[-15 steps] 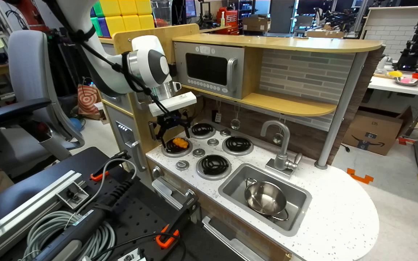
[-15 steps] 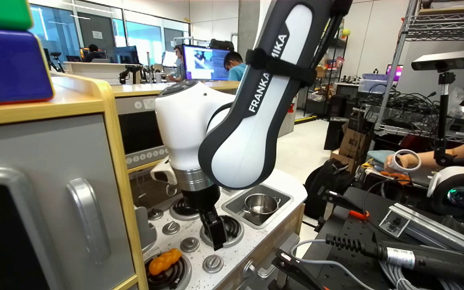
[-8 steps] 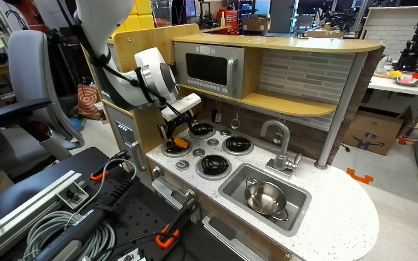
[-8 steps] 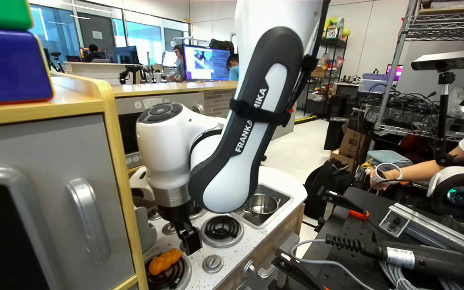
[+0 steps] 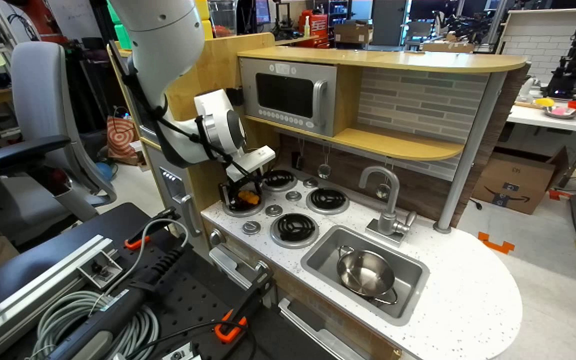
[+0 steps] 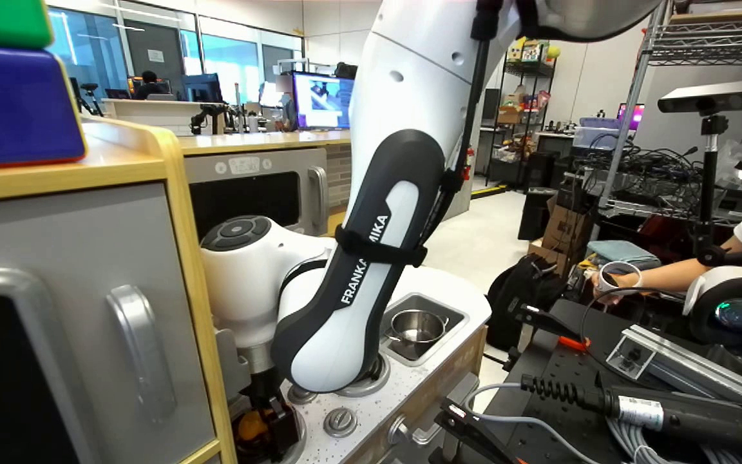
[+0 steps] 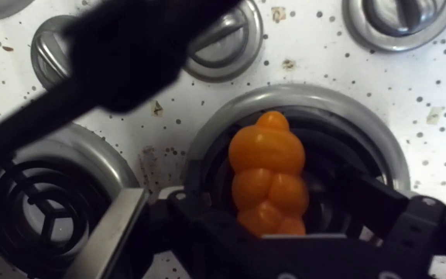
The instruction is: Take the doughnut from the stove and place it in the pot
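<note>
The doughnut is an orange, bumpy, twisted toy [image 5: 249,197] lying on the front burner nearest the tall cabinet. It also shows in an exterior view [image 6: 252,426], partly hidden by my gripper. In the wrist view the doughnut [image 7: 268,170] lies between my open gripper's fingers [image 7: 271,176], with a gap visible on both sides; its near end is hidden by the gripper body. My gripper [image 5: 243,196] is low over that burner of the white stove [image 5: 225,220]. The shiny steel pot [image 5: 365,272] sits upright in the grey sink basin; it also shows in an exterior view [image 6: 417,327].
The tall cabinet side [image 5: 210,185] stands close beside my gripper. The microwave box [image 5: 288,95] and wooden shelf [image 5: 398,142] hang above the back. Stove knobs [image 5: 274,210] lie around the burners. The tap [image 5: 390,200] rises behind the sink [image 5: 318,250].
My gripper has moved toward the cabinet and down from above the stove, and its fingers are now around the doughnut. The doughnut and pot have not visibly moved.
</note>
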Tool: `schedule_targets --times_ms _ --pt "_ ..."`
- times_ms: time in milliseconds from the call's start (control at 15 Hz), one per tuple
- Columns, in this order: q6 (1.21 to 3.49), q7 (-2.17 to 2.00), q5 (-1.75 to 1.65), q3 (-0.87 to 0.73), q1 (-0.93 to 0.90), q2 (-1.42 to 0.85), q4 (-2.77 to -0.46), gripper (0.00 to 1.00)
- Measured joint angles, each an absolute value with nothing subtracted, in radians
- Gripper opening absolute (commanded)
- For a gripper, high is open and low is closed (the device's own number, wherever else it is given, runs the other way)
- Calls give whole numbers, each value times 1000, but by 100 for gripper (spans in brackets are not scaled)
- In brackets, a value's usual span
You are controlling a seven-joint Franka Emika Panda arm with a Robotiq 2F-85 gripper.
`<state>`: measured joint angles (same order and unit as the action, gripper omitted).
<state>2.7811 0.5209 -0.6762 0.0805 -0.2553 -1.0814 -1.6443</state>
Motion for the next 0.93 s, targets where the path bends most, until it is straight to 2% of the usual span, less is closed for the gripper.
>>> schedule_targets --times_ms 200,467,667,933 --pt "2779 529 -676 95 -238 -1094 -1617 29" --pt "2787 533 -675 115 -204 -1095 -1602 1" --pt "2826 533 -675 119 -167 -1086 -1626 1" --pt "2929 528 -677 88 -96 -1012 -1780 2"
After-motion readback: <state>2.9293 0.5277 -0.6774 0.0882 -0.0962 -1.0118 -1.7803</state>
